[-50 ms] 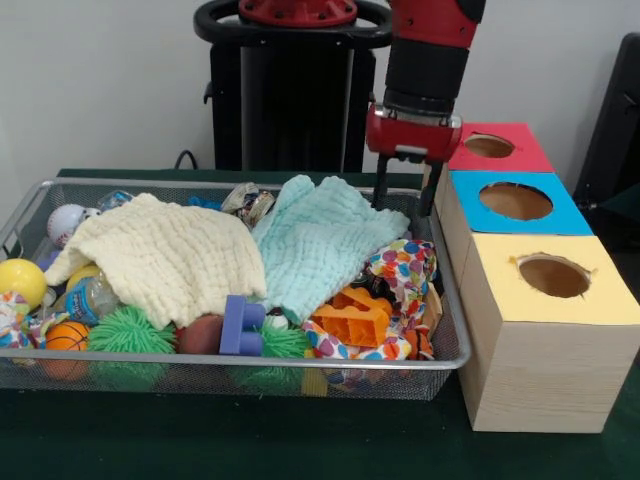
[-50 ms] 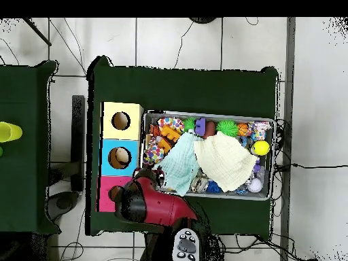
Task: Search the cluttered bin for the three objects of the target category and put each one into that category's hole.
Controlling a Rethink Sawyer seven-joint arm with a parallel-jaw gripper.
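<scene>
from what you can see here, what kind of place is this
Probably a robotics lab test bench: a wire bin of toys and cloths, three boxes with coloured holed tops, and the gripper on a green-covered table over tiled floor.

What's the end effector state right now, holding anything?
End effector: open and empty, fingers apart, hanging over the far corner of the wire bin beside the mint cloth.

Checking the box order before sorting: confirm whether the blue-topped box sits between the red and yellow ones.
Yes: in the front view the blue-topped box stands between the red box behind it and the yellow box in front.
</scene>
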